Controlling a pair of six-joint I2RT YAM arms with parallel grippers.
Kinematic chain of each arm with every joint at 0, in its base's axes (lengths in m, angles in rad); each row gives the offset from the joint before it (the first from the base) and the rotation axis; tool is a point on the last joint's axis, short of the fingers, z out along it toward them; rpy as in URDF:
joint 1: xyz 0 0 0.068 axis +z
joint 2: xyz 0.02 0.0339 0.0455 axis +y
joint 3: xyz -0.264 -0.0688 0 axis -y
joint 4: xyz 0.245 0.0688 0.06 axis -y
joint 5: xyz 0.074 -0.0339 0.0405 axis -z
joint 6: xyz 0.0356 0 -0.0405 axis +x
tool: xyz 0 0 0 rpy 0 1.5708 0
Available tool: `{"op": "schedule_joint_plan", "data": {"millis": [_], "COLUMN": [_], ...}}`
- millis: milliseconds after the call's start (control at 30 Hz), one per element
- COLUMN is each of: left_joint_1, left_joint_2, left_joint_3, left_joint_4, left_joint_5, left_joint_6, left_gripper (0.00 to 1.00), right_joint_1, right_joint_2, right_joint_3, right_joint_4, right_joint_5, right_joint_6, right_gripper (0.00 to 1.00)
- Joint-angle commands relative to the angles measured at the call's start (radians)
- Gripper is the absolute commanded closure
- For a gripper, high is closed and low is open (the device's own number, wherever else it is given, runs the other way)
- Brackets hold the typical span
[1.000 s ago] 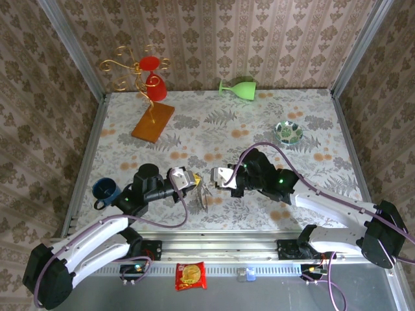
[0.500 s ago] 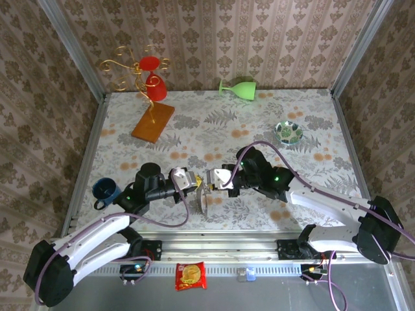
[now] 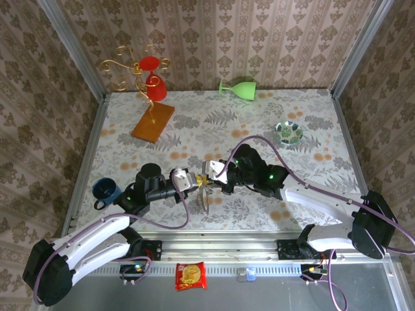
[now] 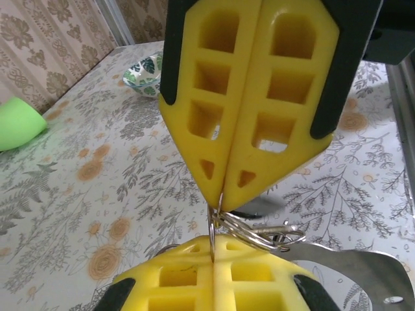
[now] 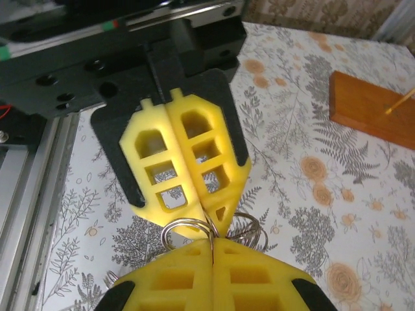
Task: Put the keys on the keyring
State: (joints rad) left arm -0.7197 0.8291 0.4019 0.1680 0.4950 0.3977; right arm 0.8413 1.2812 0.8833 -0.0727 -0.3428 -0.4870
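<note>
Yellow latticed left gripper [image 4: 213, 251], right gripper [image 4: 224, 197] — tips pinching coiled-wire keyring [image 4: 256, 234]

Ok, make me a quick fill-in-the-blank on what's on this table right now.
The left gripper and the right gripper are both ____ on the wire rings.
The green cup lies on its ____.
The blue mug stands nearest the ____ arm.
Missing: shut; side; left.

Bright even light, soft shadows, wrist views blurred up close
</note>
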Motion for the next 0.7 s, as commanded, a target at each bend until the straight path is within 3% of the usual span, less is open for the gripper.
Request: {"op": "schedule_joint_plan", "data": {"millis": [0, 333, 667], "left_joint_1": [-0.015, -0.046, -0.075], "left_joint_2": [-0.028, -0.047, -0.077], "left_joint_3": [0.010, -0.005, -0.060], "left_joint_4": [0.024, 0.049, 0.131], "left_joint_5": [0.006, -0.067, -0.126], "left_joint_6": [0.032, 0.088, 0.115], "left_gripper": [1.00, 1.00, 1.00], "right_joint_1": [-0.001, -0.001, -0.058], "right_joint_2": [0.006, 0.028, 0.090], "right_joint_3": [0.051, 0.062, 0.063], "right_joint_4": [-0.021, -0.073, -0.023], "right_joint_5": [0.105, 0.114, -0.071], "right_joint_6": [0.104, 0.277, 0.436], "right_gripper": [1.00, 1.00, 1.00]}}
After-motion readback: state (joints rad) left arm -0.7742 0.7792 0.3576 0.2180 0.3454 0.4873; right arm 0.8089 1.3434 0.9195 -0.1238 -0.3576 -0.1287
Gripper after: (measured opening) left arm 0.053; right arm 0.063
